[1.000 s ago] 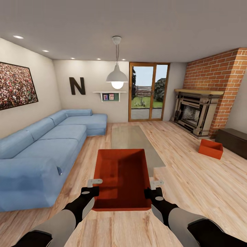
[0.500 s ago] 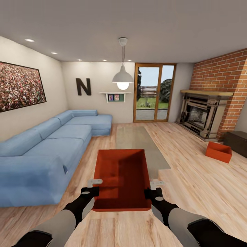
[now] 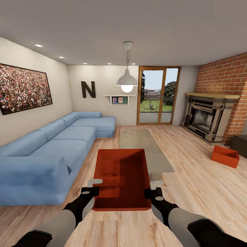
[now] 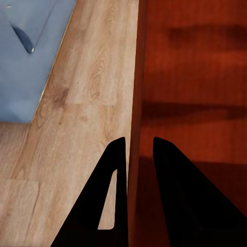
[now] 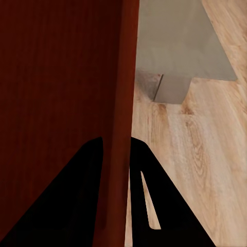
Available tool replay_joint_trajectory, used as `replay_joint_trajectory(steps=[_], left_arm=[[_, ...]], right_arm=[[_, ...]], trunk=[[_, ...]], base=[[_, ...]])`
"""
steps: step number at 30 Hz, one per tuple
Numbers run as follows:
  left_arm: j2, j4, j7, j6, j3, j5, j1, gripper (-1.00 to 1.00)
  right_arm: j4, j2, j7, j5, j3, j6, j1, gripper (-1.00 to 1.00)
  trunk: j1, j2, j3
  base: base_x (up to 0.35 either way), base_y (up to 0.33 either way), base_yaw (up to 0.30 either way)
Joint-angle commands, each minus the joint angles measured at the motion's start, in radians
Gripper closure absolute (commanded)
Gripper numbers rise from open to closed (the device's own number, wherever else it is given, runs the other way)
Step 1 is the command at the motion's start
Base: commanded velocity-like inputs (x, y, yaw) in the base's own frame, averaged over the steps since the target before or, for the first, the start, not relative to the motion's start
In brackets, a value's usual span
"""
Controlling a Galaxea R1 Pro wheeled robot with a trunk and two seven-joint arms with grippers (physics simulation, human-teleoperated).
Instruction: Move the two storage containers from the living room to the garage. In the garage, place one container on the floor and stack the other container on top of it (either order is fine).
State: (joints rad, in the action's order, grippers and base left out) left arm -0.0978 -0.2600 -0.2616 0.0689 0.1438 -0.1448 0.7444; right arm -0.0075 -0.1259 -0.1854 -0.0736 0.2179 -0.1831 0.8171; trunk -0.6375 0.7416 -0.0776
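- Head view: the left gripper (image 3: 92,187) and right gripper (image 3: 154,188) carry one orange-red container (image 3: 121,178) between them, above the wood floor (image 3: 199,185).
- Far right, near the brick fireplace (image 3: 209,116), the second container (image 3: 225,156) sits on the floor.
- Left wrist view: two fingers (image 4: 170,200) clamp the container's left wall (image 4: 135,128).
- Right wrist view: the fingers (image 5: 146,206) pinch its right wall (image 5: 121,103); the glass coffee table (image 5: 175,41) lies beyond.

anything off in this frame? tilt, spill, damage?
Nothing stands out. The held container sits level, left claw and right claw each pinching a side wall. It looks empty and undamaged. The second container rests upright on the wood floor by the fireplace.
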Motion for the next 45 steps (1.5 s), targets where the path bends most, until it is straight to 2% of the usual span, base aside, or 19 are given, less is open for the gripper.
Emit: replay_joint_trajectory(steps=[1, 13, 45], left_arm=[[0.001, -0.025, -0.01, 0.006, -0.039, 0.016, 0.001, 1.0], [0.001, -0.025, -0.01, 0.006, -0.039, 0.016, 0.001, 1.0], [0.001, -0.024, -0.01, 0.006, -0.039, 0.016, 0.001, 1.0]], right_arm=[[0.009, 0.0, -0.005, -0.02, -0.017, -0.006, 0.001, 1.0], [0.009, 0.0, -0.005, -0.02, -0.017, -0.005, 0.001, 1.0], [0.009, -0.001, -0.005, -0.021, -0.018, -0.006, 0.001, 1.0]], trunk=[[0.0, 0.001, 0.0], [0.0, 0.001, 0.002], [0.0, 0.001, 0.002]], base=[[0.0, 0.0, 0.057], [0.0, 0.0, 0.035], [0.0, 0.0, 0.267]])
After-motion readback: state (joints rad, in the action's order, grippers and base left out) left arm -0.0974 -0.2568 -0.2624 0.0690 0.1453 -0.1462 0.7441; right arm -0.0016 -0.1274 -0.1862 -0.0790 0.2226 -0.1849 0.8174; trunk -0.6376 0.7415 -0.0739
